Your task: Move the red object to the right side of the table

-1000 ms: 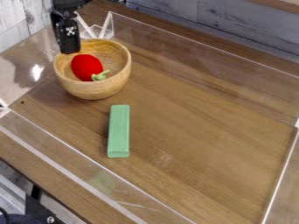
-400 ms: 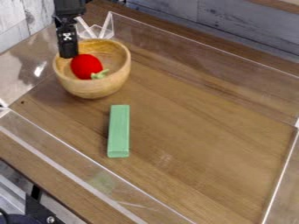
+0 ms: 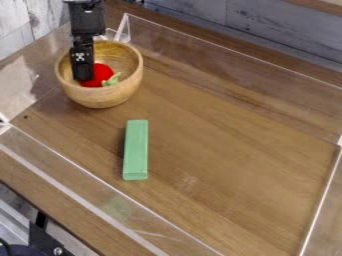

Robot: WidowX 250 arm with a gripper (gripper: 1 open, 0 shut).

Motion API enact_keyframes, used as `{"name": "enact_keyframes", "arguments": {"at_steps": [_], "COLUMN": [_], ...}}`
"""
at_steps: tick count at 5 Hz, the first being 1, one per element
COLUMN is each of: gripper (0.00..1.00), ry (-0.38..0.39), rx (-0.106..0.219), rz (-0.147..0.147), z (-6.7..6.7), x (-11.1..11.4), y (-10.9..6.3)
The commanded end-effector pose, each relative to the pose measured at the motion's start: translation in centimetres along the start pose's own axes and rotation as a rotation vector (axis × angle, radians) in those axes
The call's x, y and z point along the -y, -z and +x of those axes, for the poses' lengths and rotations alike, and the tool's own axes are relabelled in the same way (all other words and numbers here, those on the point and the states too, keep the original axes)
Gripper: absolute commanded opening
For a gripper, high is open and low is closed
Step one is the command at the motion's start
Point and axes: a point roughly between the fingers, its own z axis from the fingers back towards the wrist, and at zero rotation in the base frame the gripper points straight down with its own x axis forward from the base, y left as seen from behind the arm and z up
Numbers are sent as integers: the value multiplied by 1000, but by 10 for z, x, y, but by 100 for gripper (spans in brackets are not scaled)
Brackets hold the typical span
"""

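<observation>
The red object point(image 3: 98, 78), a small toy fruit with a light green stem, lies inside the wooden bowl point(image 3: 118, 93) at the table's point(image 3: 234, 120) far left. My gripper point(image 3: 84, 69) points down into the bowl, open. Its black fingers reach onto the fruit and hide part of it. Whether they touch it I cannot tell.
A long green rectangular block point(image 3: 136, 149) lies flat on the wood in front of the bowl. Low clear acrylic walls point(image 3: 317, 215) border the tabletop on all sides. The right half of the table shows bare wood.
My gripper has come down from above the bowl's rim into the bowl, onto the red fruit. The bowl has shifted slightly to the left.
</observation>
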Motion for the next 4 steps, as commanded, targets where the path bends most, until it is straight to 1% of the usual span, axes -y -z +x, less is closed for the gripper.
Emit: {"name": "enact_keyframes", "arguments": {"at_steps": [1,2,4], "gripper": [100,100,100], "ry": [50,84,78], "rx": [20,32,81], "rz": [45,28,-10], "z": [6,9,17], "x": [-1,3,9], "y": [-19,-21,-26]}}
